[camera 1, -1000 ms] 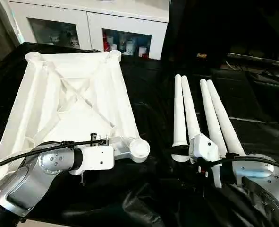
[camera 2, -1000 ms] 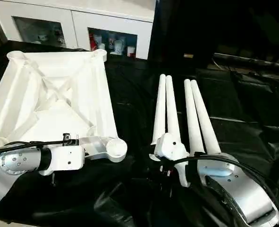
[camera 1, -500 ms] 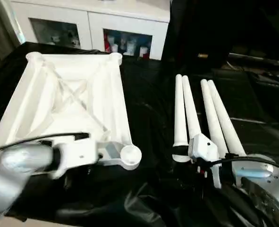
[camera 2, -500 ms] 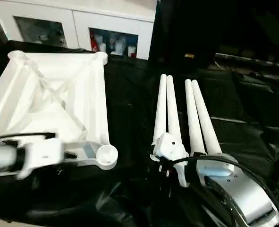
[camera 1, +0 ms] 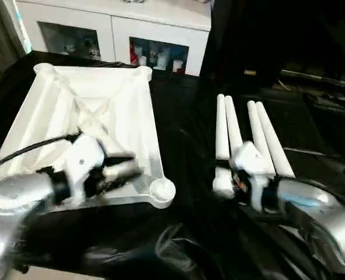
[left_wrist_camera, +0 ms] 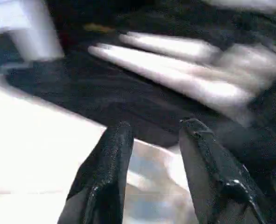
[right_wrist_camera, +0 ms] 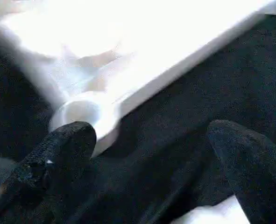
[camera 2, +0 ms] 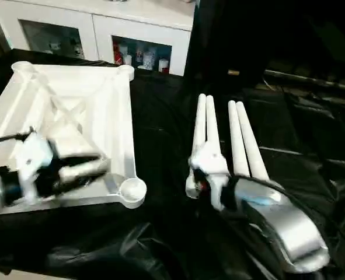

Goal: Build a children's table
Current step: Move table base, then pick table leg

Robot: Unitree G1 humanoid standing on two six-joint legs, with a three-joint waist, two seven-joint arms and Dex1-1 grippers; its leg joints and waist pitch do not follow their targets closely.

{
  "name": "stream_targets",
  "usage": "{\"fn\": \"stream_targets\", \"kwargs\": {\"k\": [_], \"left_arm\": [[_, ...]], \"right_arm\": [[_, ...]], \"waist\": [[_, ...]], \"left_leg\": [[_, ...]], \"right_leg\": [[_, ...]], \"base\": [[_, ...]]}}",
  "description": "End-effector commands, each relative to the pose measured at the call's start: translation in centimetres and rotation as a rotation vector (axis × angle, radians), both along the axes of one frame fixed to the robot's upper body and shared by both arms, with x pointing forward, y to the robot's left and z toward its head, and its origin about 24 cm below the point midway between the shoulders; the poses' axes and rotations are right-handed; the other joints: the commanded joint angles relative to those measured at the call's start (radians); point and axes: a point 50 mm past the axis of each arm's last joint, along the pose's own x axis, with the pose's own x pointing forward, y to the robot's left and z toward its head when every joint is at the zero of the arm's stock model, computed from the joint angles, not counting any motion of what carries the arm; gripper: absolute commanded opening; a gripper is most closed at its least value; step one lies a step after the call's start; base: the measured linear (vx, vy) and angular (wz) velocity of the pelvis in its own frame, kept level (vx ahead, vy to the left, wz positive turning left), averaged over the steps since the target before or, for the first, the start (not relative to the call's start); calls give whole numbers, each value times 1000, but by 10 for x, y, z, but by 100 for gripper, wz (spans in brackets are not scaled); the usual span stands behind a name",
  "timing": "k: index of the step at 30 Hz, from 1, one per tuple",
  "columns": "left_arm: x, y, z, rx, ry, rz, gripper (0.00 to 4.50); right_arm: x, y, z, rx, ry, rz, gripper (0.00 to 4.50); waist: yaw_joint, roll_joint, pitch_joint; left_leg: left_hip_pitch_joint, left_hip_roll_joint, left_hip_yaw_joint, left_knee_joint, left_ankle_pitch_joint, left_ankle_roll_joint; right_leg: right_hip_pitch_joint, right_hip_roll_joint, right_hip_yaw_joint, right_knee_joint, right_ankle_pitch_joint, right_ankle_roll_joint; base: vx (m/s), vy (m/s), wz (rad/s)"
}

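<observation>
One white table top [camera 1: 111,111], ribbed underside up, lies at 10 o'clock on one black cloth [camera 1: 184,128]. Three of its round corner sockets are countable: two at the far corners [camera 1: 44,69] [camera 1: 144,72] and one at the near corner [camera 1: 162,189]. Four white tapered legs [camera 1: 260,131] lie at 2 o'clock in two pairs. One white cabinet [camera 1: 119,29] with two glass doors stands at 12 o'clock.

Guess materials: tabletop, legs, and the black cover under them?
Tabletop: looks like moulded white plastic, semi-gloss, judging by the ribbed underside and round corner sockets. Legs: smooth white tapered tubes, probably the same plastic. Black cover: thin glossy sheeting, likely plastic film; it wrinkles and reflects light.
</observation>
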Motion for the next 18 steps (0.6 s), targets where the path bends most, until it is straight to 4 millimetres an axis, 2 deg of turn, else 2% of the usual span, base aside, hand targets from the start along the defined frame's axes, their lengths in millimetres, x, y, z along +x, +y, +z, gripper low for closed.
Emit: {"fn": "stream_targets", "kwargs": {"k": [1, 3, 5, 7, 8, 9, 10, 11, 12, 13, 14, 15, 17, 18], "left_arm": [[7, -2, -4, -19, -20, 102, 191], [8, -8, -11, -32, -5, 91, 191], [6, -17, -15, -21, 20, 10, 191], [10, -30, -11, -27, 28, -75, 191], [10, -32, -10, -21, 37, -119, 191], [9, -33, -12, 12, 54, -175, 191], [9, -34, -13, 36, 66, -210, 191], [9, -34, -13, 50, 80, -234, 191], [9, -34, -12, 55, 86, -249, 191], [9, -32, -10, 65, 84, -267, 191], [9, -32, -9, 65, 84, -267, 191], [10, -26, -7, 71, 88, -294, 191], [11, -24, -7, 72, 90, -306, 191], [10, -24, -8, 92, 91, -328, 191]], "right_arm": [[12, -13, -2, -13, 30, -169, 450], [22, -17, -5, -41, 43, -276, 450], [31, -25, -6, -68, 71, -382, 450], [42, -36, 2, -51, 84, -468, 450], [45, -36, 3, -33, 102, -493, 450], [48, -38, 2, -50, 117, -531, 450], [50, -39, 1, -67, 126, -554, 450], [52, -38, 1, -71, 135, -562, 450], [54, -37, 1, -73, 149, -570, 450], [56, -35, 2, -67, 172, -570, 450], [56, -35, 2, -67, 173, -570, 450], [61, -26, 4, -79, 186, -555, 450], [64, -24, 4, -83, 194, -554, 450], [65, -22, 3, -96, 221, -555, 450]], "waist": [[5, 16, -58], [5, 15, -59], [4, 16, -61], [4, 14, -63], [6, 18, -65], [11, 46, -64], [5, 35, -64], [9, 54, -63], [3, 43, -60], [4, 52, -65], [4, 50, -65], [2, 53, -66], [1, 57, -67], [1, 60, -66]], "left_leg": [[5, 45, -16, -73, -84, -20], [3, 44, -15, -74, -66, -24], [5, 40, -14, -74, -49, -30], [6, 39, -14, -74, -45, -37], [9, 39, -14, -74, -45, -39], [8, 35, -17, -74, -47, -48], [6, 34, -14, -74, -57, -52], [7, 34, -17, -75, -75, -65], [3, 32, -16, -77, -98, -68], [6, 33, -15, -74, -99, -70], [4, 33, -16, -73, -91, -68], [3, 31, -12, -71, -71, -59], [-2, 30, -15, -73, -60, -57], [-1, 30, -14, -73, -57, -56]], "right_leg": [[40, -75, 53, -78, -77, -189], [42, -70, 53, -77, -43, -170], [41, -65, 52, -72, -15, -156], [43, -64, 51, -68, 19, -146], [41, -63, 50, -66, 20, -148], [39, -65, 50, -62, 21, -148], [41, -62, 49, -70, 17, -146], [41, -64, 49, -66, 17, -144], [46, -63, 49, -70, -6, -142], [46, -66, 50, -70, -4, -147], [48, -66, 51, -68, 7, -153], [48, -64, 51, -71, 30, -166], [52, -64, 49, -66, 19, -170], [50, -64, 50, -68, 2, -171]], "base": [[0, 0, 0], [0, 0, 0], [0, 0, 0], [0, 0, 0], [0, 0, 0], [0, 0, 0], [0, 0, 0], [0, 0, 0], [0, 0, 0], [0, 0, 0], [0, 0, 0], [0, 0, 0], [0, 0, 0], [0, 0, 0]]}}
